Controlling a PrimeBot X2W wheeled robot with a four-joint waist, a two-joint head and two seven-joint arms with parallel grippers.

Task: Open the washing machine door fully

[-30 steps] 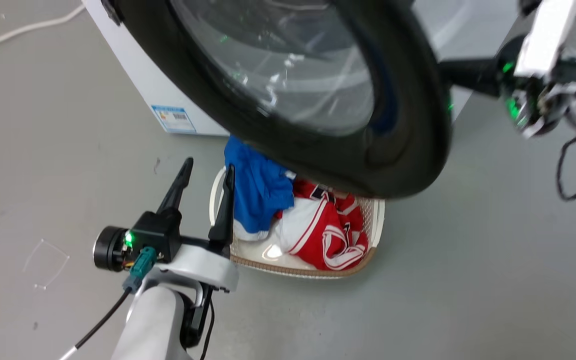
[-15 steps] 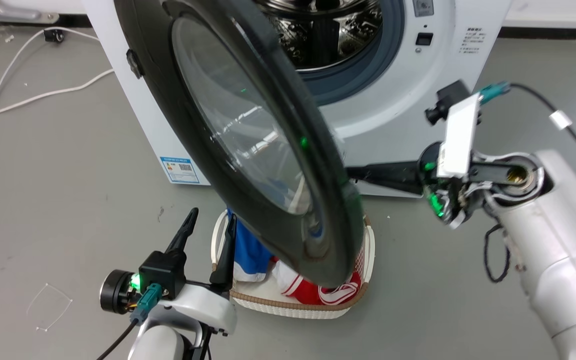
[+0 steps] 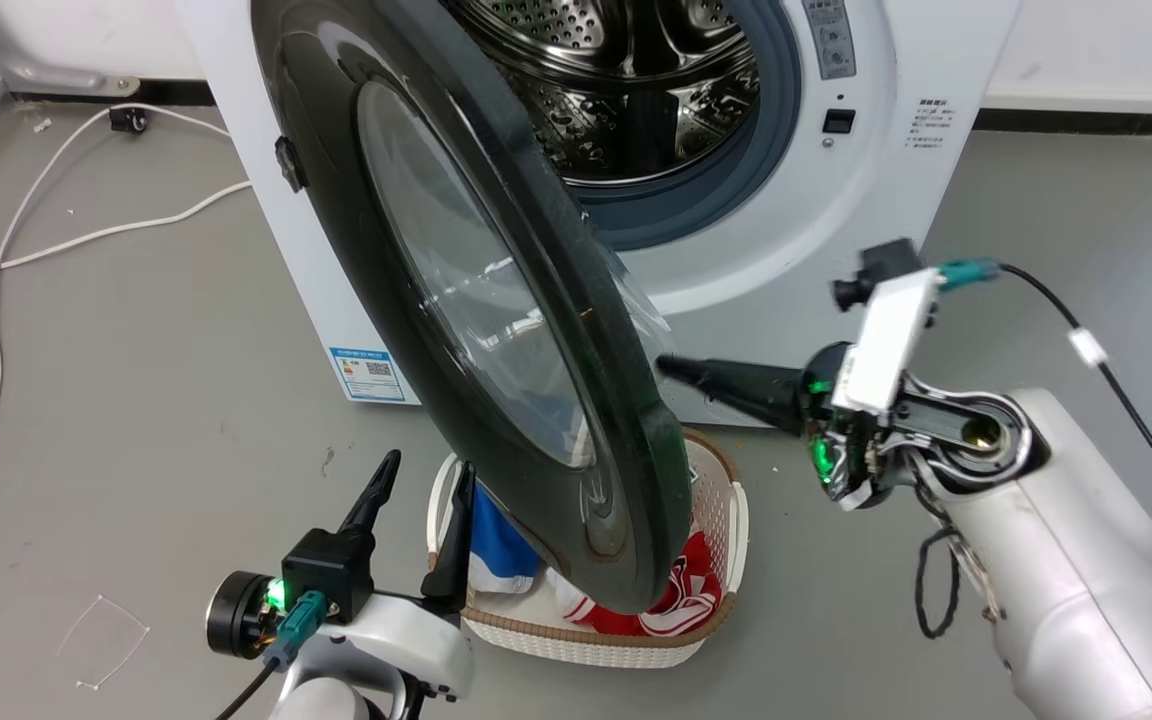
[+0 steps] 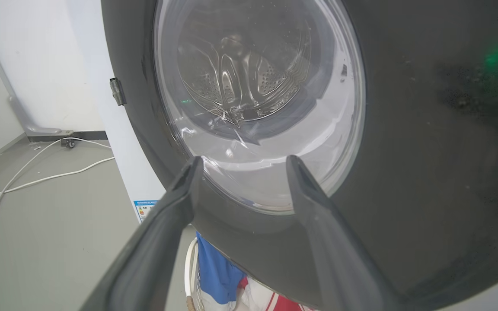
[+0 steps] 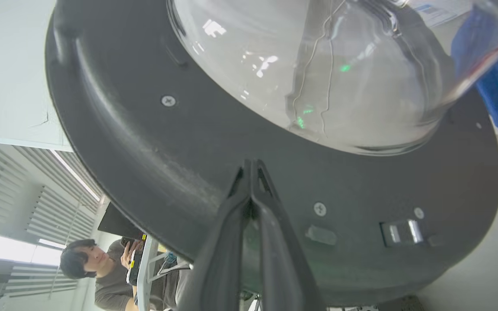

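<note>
**Head view.** The washing machine door (image 3: 496, 330) stands partly open, hinged at the left edge of the washing machine (image 3: 736, 260). Its free rim hangs over the white woven laundry basket (image 3: 731, 520). The perforated steel drum (image 3: 626, 90) and grey rubber gasket (image 3: 726, 190) are exposed. Bare grey floor (image 3: 136, 420) lies left of the door, crossed by a white cable (image 3: 86, 235). The right gripper (image 3: 671, 367), fingers pressed together, points at the door's inner side near the rim. The left gripper (image 3: 428, 465) is spread and holds nothing, just beside the basket.

**Left wrist view.** The left gripper (image 4: 244, 159) faces the door's glossy black outer face (image 4: 404, 129), apart from it.

**Right wrist view.** The right gripper (image 5: 251, 166) meets the matte inner face (image 5: 145, 142) below the bulging glass window (image 5: 318, 65). A person (image 5: 102, 272) sits beyond the rim.
</note>
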